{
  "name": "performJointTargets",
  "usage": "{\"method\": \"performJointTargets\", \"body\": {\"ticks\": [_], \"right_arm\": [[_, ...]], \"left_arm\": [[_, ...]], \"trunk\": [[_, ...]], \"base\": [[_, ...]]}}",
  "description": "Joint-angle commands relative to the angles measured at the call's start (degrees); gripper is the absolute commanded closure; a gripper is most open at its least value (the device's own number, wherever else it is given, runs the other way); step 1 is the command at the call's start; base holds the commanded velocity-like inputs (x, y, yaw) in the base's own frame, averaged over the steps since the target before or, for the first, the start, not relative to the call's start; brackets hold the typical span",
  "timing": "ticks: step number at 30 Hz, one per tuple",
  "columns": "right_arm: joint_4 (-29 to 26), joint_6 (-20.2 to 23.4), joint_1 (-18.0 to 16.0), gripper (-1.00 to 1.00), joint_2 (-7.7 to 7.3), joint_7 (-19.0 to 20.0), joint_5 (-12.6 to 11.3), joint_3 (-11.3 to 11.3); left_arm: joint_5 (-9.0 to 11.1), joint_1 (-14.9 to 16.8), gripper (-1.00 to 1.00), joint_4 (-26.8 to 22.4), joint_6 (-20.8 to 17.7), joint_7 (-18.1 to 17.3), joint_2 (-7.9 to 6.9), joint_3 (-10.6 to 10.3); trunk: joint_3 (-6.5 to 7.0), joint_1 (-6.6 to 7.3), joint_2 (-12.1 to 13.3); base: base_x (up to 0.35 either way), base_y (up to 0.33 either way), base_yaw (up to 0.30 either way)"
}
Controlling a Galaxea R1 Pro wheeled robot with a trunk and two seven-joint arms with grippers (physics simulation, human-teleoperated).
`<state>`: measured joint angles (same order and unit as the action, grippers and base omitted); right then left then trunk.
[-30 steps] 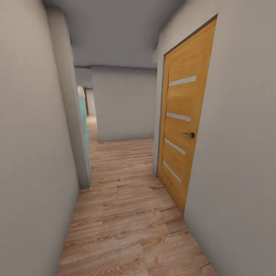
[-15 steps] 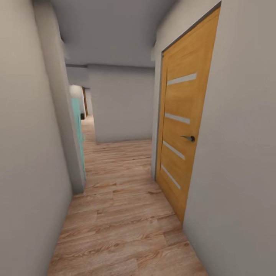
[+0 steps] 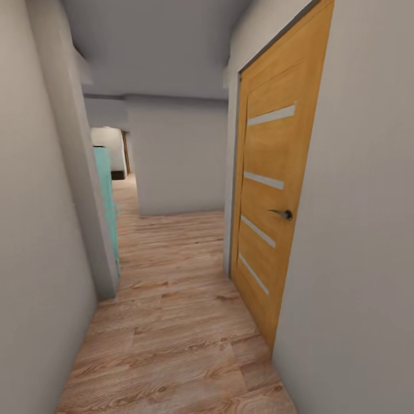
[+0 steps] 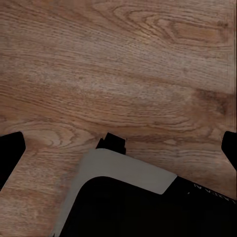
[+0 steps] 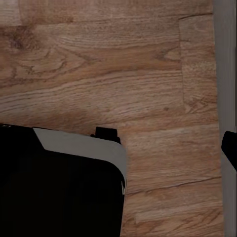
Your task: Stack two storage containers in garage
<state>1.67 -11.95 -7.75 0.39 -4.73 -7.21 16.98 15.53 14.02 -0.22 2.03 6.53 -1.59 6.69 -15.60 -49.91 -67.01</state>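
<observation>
Storage containers: can't tell where they are from these views.

Vs 1 s ago: whole head view shifted, so cam/base has moved fwd along the corridor. The orange door [image 3: 276, 190] now looks bigger and nearer, and its handle [image 3: 283, 214] sits a bit lower in frame. More of the teal panel [image 3: 106, 195] shows past the left wall corner [image 3: 86, 218]. Doorway far back on the left opens up more, w/ a lit room behind.

Room: narrow corridor w/ light wood-plank floor [image 3: 172, 322], grey-cream walls and a far wall [image 3: 175, 161] straight ahead. Right wall [image 3: 362, 230] is close. Door is shut, w/ four pale slats.

Arms: both hang low, wrist cams looking down at the planks.
- Left gripper [image 4: 118, 153]: dark fingertips [image 4: 10, 153] at opposite frame edges, spread wide, nothing between. Grey-rimmed dark robot body [image 4: 123, 197] sits just beside it.
- Right gripper [image 5: 118, 148]: one fingertip [image 5: 230, 148] at frame edge, the other blends into the dark body [image 5: 64, 182]. Looks wide, holding nothing. Grey wall strip [image 5: 227, 74] runs along the planks.
</observation>
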Motion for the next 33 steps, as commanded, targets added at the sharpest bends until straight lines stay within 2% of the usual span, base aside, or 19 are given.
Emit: {"method": "performJointTargets", "body": {"ticks": [1,7,19,26,33], "right_arm": [[0.2,-0.3,-0.1,-1.00,0.04,-0.1,-0.6,0.4],[0.2,-0.6,-0.1,-1.00,0.47,0.5,-0.3,0.4],[0.2,-0.6,-0.1,-1.00,0.57,0.7,-0.2,0.6],[0.2,-0.6,-0.1,-1.00,0.54,0.6,-0.2,0.6],[0.2,-0.7,-0.1,-1.00,0.57,0.2,-0.2,0.5]], "left_arm": [[0.0,0.0,-1.00,0.0,0.2,0.1,0.01,0.4],[0.0,0.0,-1.00,0.0,0.5,0.1,0.01,0.4],[0.0,0.0,-1.00,0.0,0.5,0.1,0.01,0.4],[0.1,0.0,-1.00,0.0,0.5,0.1,0.01,0.4],[0.1,0.0,-1.00,0.0,0.4,0.1,0.01,0.4]], "trunk": [[-0.07,-0.03,0.0],[-0.07,-0.03,0.0],[-0.07,-0.03,0.0],[-0.07,-0.03,0.0],[-0.07,-0.03,0.0]], "base": [[0.319,-0.151,0.000],[0.319,-0.151,0.025],[0.318,-0.146,0.248],[0.319,-0.032,0.252],[0.321,-0.002,0.040]]}}
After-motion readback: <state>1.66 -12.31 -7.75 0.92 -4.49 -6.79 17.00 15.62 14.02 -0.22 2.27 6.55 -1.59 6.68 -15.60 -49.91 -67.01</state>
